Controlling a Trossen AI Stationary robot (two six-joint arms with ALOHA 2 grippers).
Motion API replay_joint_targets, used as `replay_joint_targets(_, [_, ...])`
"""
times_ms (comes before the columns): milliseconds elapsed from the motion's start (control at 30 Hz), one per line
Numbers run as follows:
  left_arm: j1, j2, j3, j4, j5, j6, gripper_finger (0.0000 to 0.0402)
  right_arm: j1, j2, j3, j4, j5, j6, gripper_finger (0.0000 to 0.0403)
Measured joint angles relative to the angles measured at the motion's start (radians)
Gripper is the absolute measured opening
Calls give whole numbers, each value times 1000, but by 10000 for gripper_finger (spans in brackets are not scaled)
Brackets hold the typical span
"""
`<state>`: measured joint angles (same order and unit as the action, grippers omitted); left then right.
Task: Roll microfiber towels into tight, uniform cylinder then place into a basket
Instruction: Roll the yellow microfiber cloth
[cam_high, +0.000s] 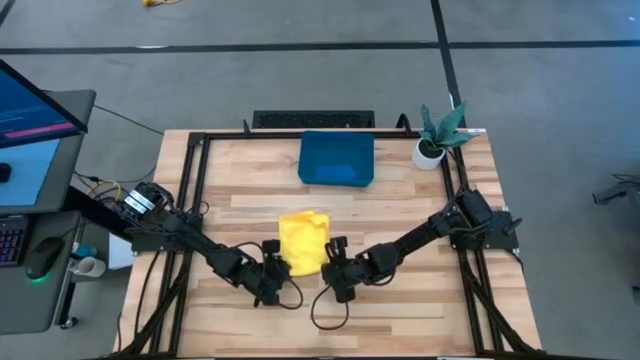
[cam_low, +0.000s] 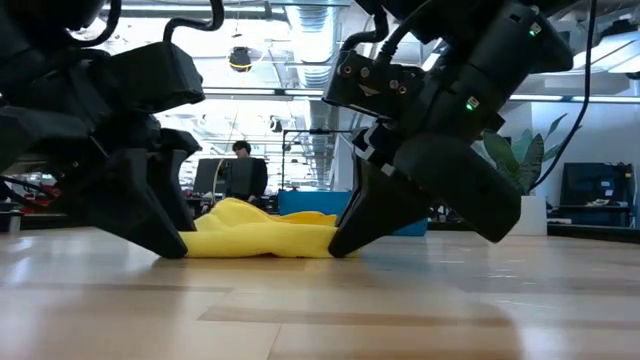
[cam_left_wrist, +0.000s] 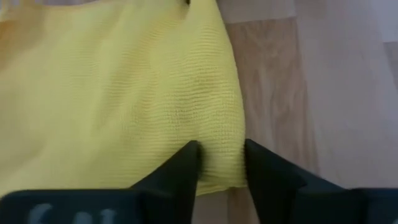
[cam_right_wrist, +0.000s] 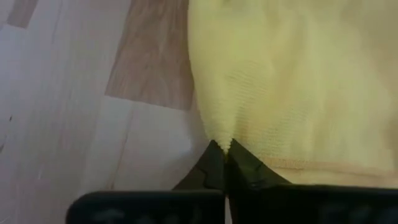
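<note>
1. Two dark grippers press down on the near edge of a yellow towel (cam_high: 303, 241) lying mid-table, the left gripper (cam_high: 272, 272) at its near left corner and the right gripper (cam_high: 337, 270) at its near right corner.

2. Left fingers (cam_left_wrist: 186, 163) stand a narrow gap apart with the towel's corner edge between them; the wrist view does not show whether they have clamped the cloth.

3. Right fingers (cam_right_wrist: 219, 163) are pinched together on a small peak of the towel's edge, the cloth puckering where they meet.

4. From table height, both grippers touch the wood with the towel bunched low between them, its middle humped up in loose folds.

5. Beyond the towel, well apart from it, sits the basket (cam_high: 336, 158) near the table's far edge, a blue cloth lying in it.

6. At the far right corner stands a white pot with a green plant (cam_high: 434, 140).

7. Behind the table, a person (cam_low: 243, 172) shows in the room.
</note>
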<state>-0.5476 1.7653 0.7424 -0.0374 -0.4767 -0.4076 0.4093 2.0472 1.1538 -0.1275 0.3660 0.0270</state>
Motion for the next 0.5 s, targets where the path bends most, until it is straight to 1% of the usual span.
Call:
replay_joint_targets(67, [1,0,9,-4,29,0,94,0,-1,0,-3,-8,2,11])
replay_joint_targets(133, [2,1,21,-10,60,1,68,0,-7,-1,-3,-22,18,19])
replay_joint_targets(233, [2,2,45,-25,83,2,34,-2,-14,4,-12,-95,58,31])
replay_joint_targets(300, [0,-1,67,-56,111,-11,15,-1,-22,18,-45,-167,87,29])
replay_joint_targets(400, [-1,-3,108,-117,184,-76,6,1,-20,52,-76,-292,133,16])
replay_joint_targets(500, [-4,-4,138,-130,283,-127,16,0,-17,89,-112,-421,170,8])
